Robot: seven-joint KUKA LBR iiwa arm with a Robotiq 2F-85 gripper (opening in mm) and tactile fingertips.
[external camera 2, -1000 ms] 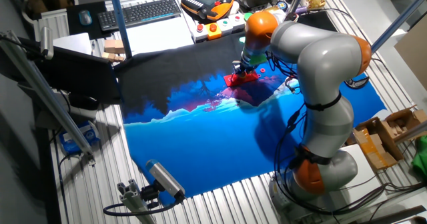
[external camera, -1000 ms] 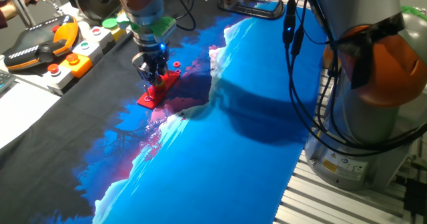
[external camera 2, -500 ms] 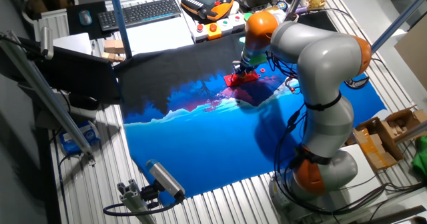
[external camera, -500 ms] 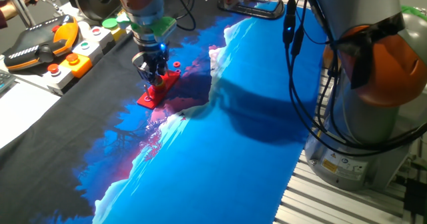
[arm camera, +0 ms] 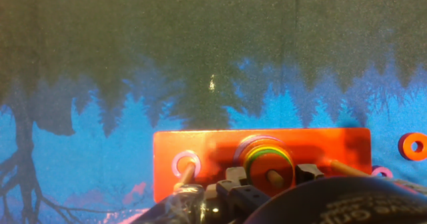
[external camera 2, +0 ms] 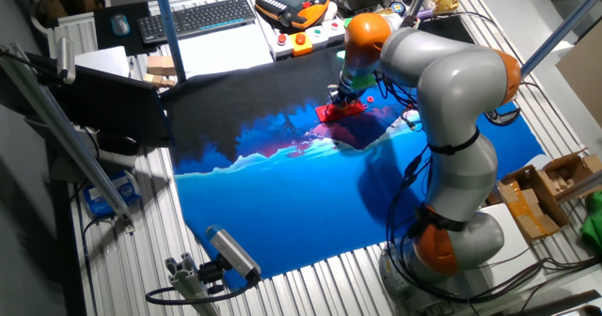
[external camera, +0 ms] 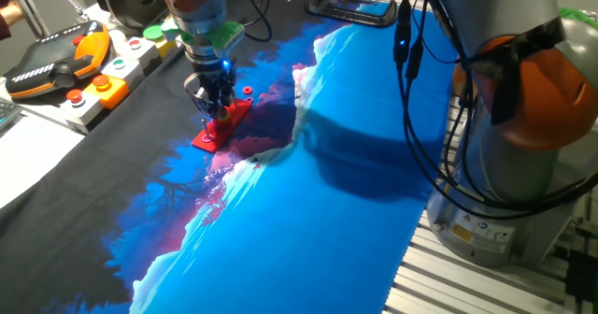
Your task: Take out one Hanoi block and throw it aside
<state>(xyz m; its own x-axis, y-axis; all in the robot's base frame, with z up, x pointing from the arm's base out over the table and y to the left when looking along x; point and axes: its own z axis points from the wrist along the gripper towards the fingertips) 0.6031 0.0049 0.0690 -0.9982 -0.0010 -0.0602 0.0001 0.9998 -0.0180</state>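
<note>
The long red peg board [arm camera: 200, 147] lies on the cloth, also seen in one fixed view [external camera: 210, 132] and the other [external camera 2: 339, 109]. On its middle peg sits a small ring stack: a red-orange Hanoi block [arm camera: 267, 165] on top, with a green ring [arm camera: 265, 151] under it. My gripper [arm camera: 268, 176] is low over this peg. Its fingers [arm camera: 230, 177] are partly open on both sides of the stack, not gripping the block. A second red-orange ring [arm camera: 413, 146] lies loose on the cloth to the right.
A pink ring [arm camera: 381, 172] lies by the board's right end. The left peg [arm camera: 185, 173] holds a pale ring. A teach pendant and button box [external camera: 84, 66] stand behind the board. The arm's base [external camera: 523, 118] is at the right.
The hand has stayed still over the board. The board and the rings have not moved.
</note>
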